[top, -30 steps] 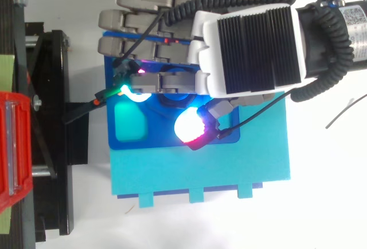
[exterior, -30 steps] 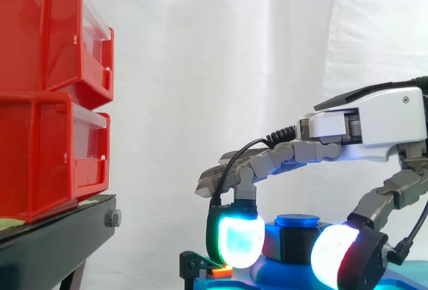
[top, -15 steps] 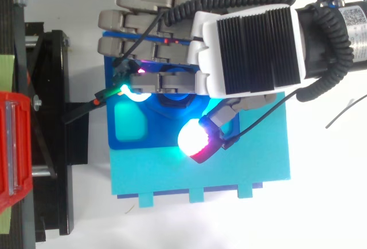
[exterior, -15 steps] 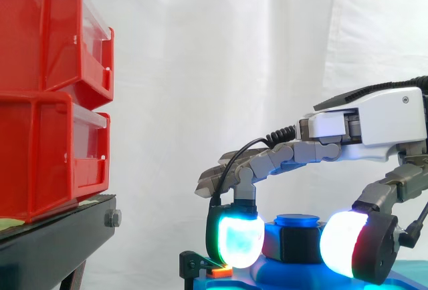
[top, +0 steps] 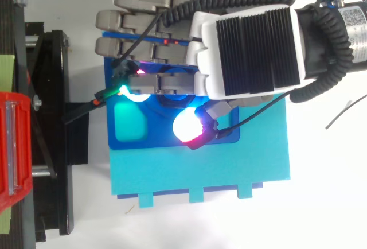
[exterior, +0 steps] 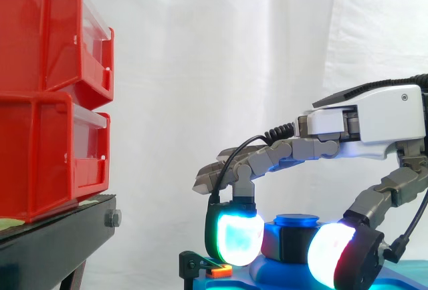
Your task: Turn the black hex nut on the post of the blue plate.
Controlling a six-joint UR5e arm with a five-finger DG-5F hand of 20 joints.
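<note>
Partly, the robot hand (top: 252,48) hides the black hex nut (exterior: 292,243).

The thumb pad (exterior: 334,261) of the hand (top: 252,48), swung out toward the lower right of the side view half a second ago, has been drawn back left, so that the right edge of the black hex nut (exterior: 292,242) is now overlapped. In the top view it has been brought up and left. The hand's white body has been raised slightly.

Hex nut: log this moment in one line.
hand over black hex nut | nut on post of blue plate | grasp unclear
</note>
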